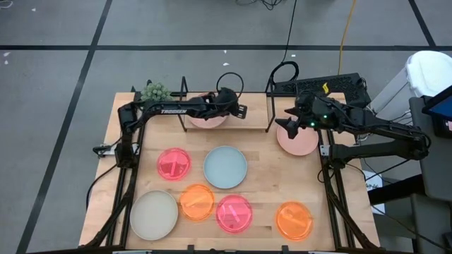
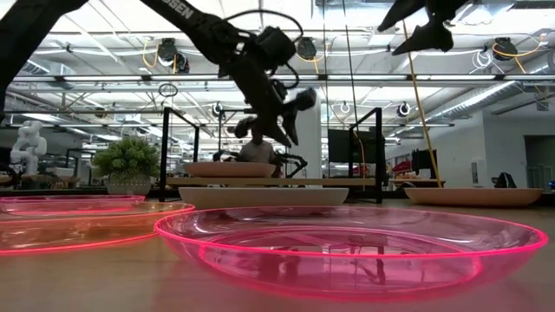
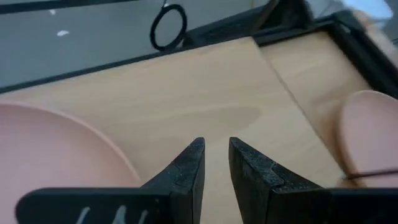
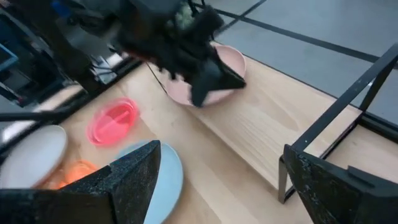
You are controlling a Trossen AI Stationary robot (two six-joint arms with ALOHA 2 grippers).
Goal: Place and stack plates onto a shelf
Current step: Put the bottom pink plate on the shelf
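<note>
The shelf (image 1: 233, 116) stands at the table's far middle, a light wood board between black wire frames. One pale pink plate (image 1: 205, 120) rests on its left half. My left gripper (image 1: 241, 111) hovers over the board just right of that plate, open by a narrow gap (image 3: 216, 149), with nothing between its fingers. A second pale pink plate (image 1: 300, 141) lies on the table right of the shelf. My right gripper (image 1: 289, 127) hangs above that plate's far left rim, wide open (image 4: 233, 186) and touching nothing.
Nearer on the table lie a neon pink plate (image 1: 173, 164), a light blue plate (image 1: 225, 167), an orange plate (image 1: 197, 201), a cream plate (image 1: 153, 215), another neon pink plate (image 1: 234, 214) and another orange plate (image 1: 294, 219). A small plant (image 1: 154, 92) stands at the far left corner.
</note>
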